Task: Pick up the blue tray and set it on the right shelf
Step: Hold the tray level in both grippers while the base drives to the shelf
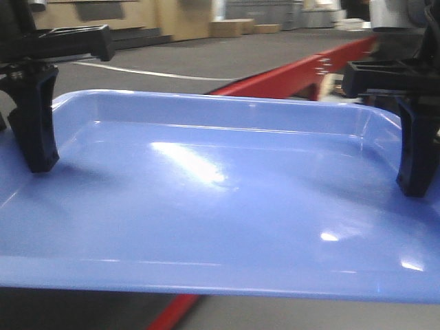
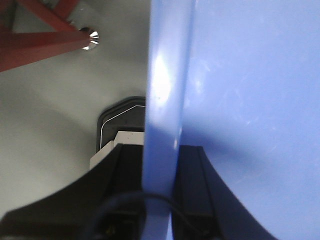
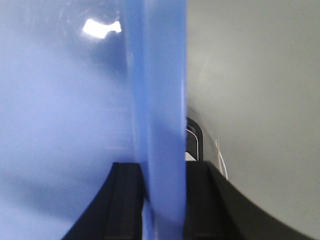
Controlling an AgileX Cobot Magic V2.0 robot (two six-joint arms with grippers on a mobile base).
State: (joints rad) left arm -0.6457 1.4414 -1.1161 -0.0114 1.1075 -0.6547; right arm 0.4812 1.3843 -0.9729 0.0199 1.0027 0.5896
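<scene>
While left end effector (image 2: 160, 162) and right end effector (image 3: 162, 172) clamp opposite rims, blue tray (image 1: 220, 192), glossy, shallow

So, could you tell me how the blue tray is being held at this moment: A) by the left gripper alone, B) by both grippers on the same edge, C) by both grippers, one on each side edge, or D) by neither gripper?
C: each wrist view shows a finger on either side of the blue tray edge, the left gripper on one side and the right gripper on the other.
</scene>
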